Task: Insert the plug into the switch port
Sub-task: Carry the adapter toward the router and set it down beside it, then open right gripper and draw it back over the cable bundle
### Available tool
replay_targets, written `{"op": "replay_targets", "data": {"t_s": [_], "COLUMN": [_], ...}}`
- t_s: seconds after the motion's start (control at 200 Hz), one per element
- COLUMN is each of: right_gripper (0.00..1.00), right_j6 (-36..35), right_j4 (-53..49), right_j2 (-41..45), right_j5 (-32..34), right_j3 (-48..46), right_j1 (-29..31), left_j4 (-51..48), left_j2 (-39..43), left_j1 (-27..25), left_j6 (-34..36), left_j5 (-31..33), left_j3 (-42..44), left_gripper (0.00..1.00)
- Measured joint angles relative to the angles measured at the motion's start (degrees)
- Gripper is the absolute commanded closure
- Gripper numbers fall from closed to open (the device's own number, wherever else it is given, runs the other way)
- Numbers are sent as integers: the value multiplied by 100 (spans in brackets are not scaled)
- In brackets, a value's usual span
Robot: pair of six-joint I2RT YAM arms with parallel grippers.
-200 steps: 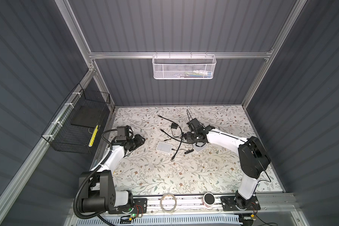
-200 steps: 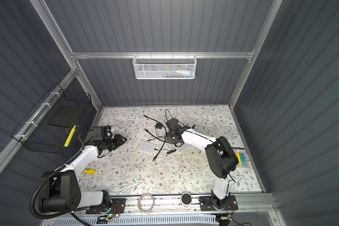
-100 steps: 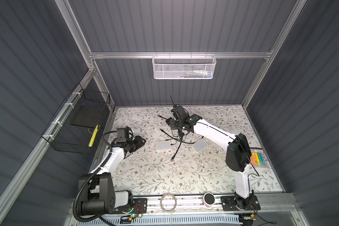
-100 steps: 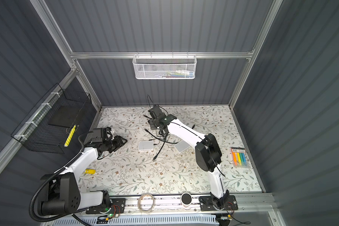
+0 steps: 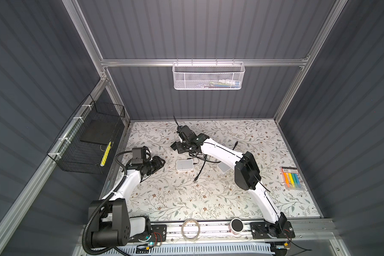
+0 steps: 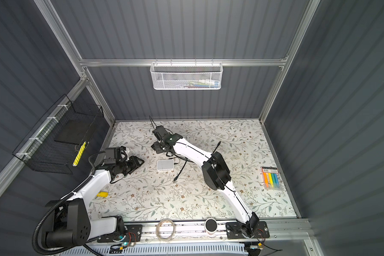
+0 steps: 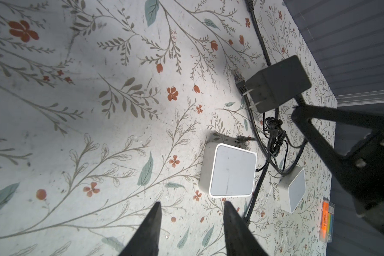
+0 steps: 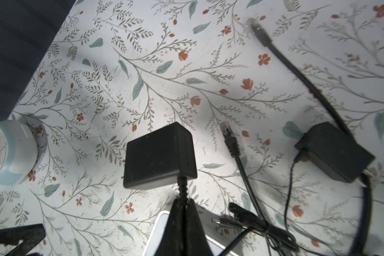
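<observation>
hovering at the left, the left claw (image 7: 192, 204) stands half apart, empty, just short of the white switch (image 7: 231, 170) on the floral surface (image 7: 98, 110). the plug (image 7: 242, 140) lies loose beside the switch among black cables (image 7: 275, 137). rightward, the right claw (image 8: 182, 201) is clamped on the adapter cord (image 8: 181, 186), with the black adapter (image 8: 160, 159) lifted.

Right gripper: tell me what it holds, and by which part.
The right gripper pinches the black power adapter by its cord's strain relief, right where the cord leaves the body.

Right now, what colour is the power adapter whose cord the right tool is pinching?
Black. The power adapter shows best in the right wrist view.
</observation>
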State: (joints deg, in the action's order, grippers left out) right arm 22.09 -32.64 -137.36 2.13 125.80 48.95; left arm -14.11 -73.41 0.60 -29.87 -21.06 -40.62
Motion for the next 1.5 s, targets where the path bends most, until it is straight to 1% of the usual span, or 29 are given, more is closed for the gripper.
{"op": "replay_targets", "data": {"t_s": [0.135,0.285,0.465,0.525,0.69,0.795,0.895,0.925,0.991,1.141,1.246,1.351,1.501], "right_gripper": [99,96,87,82,59,51,47,46,44,43,43,45,46], "right_j6": [52,105,166,186,221,216,155,142,129,142,155,212,330], "right_j4": [7,129,175,186,170,153,63,72,120,426,673,901,944], "right_j2": [-197,-487,-695,-739,-780,-776,-673,-575,-116,1488,2267,2542,2345], "right_j5": [-221,-442,-667,-721,-892,-946,-890,-874,-804,-579,-407,-334,-369], "right_j3": [90,280,289,289,289,291,227,116,-428,-2070,-2811,-3445,-4052], "right_j1": [107,256,411,448,527,540,503,483,391,-33,-348,-540,-566], "left_j4": [0,-2,-2,-2,0,0,-4,-9,-46,-66,-15,33,50], "left_j2": [61,157,173,173,173,173,175,179,184,181,142,46,-76], "left_j1": [0,24,24,24,24,24,24,24,26,24,24,-7,-177], "left_j6": [-37,-42,-42,-46,-72,-83,-81,-79,-66,-63,-66,-79,-83], "left_j5": [0,2,2,2,0,0,0,0,0,-13,-63,-98,-103], "left_j3": [15,57,125,140,179,181,179,179,168,144,140,107,33], "left_gripper": [54,54,54,54,54,54,54,54,54,54,54,54,54]}}
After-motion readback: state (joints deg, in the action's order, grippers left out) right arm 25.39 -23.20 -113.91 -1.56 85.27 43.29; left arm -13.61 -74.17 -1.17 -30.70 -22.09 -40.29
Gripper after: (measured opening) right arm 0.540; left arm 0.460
